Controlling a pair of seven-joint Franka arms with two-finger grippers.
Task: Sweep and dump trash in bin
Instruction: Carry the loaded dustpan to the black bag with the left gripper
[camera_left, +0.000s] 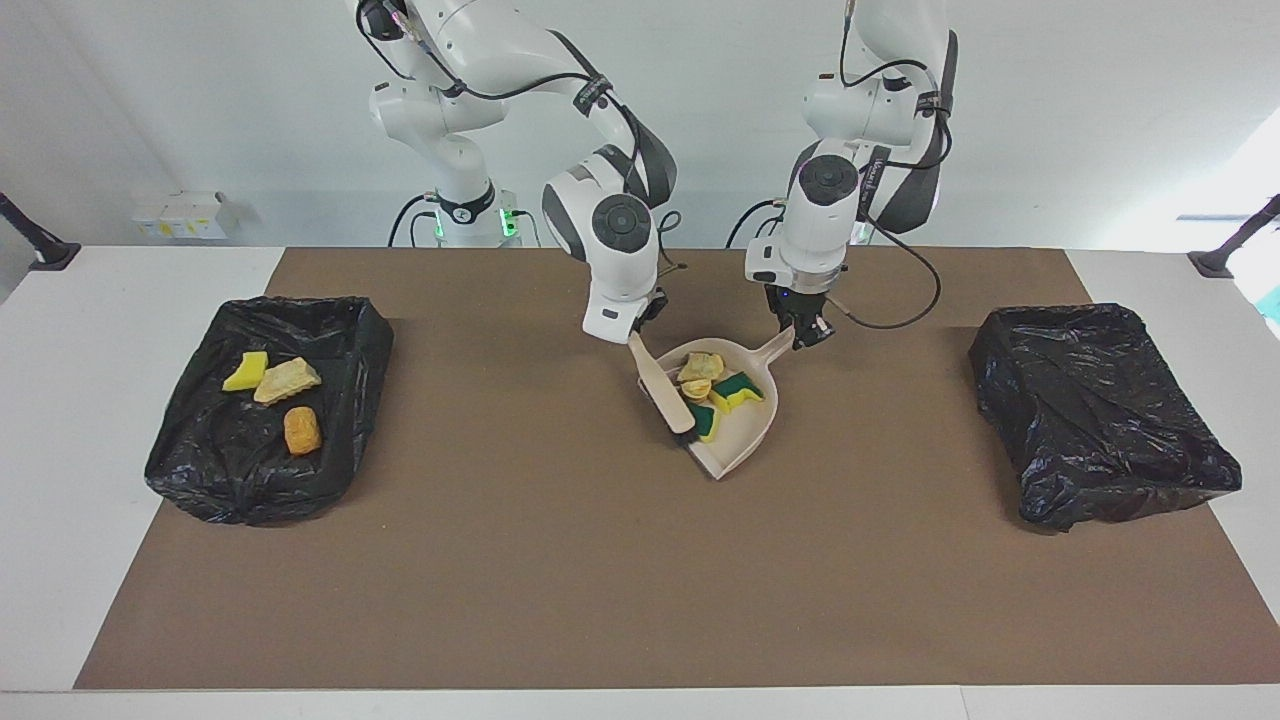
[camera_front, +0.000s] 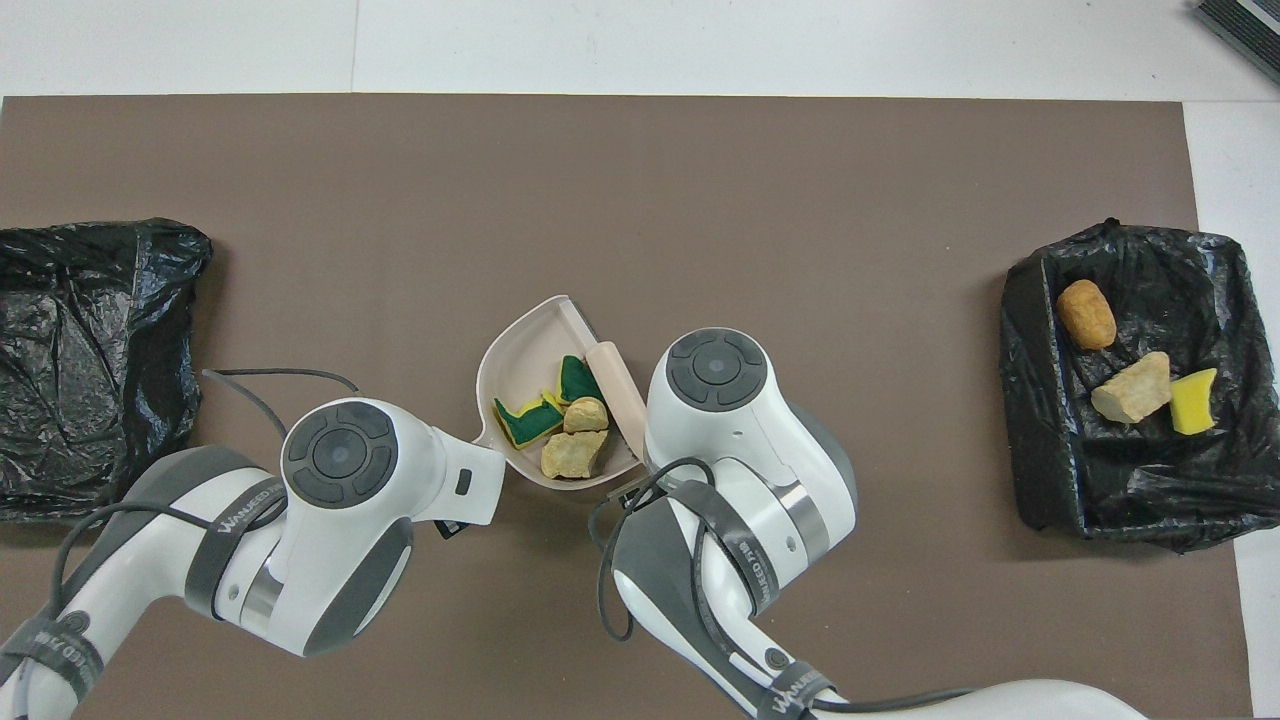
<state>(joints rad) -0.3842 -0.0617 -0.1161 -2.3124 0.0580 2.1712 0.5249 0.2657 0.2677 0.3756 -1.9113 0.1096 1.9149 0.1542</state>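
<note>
A white table carries a large brown mat that covers most of its top, leaving pale margins at both ends and along the edge farthest from the robots. A plain, pale grey-white wall rises where the robots stand. Against it, at the right arm's end, sits a small white box with yellow marks, perhaps a socket strip. A dark clamp foot stands at each table corner by the wall. Bright light washes in at the left arm's end.

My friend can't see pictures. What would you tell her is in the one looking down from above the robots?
Four scraps of trash lie in a beige dustpan mid-mat; the left gripper holds its handle, and the right gripper holds a brush across its mouth. A black-lined bin holds three scraps; another bin sits at the left arm's end.
</note>
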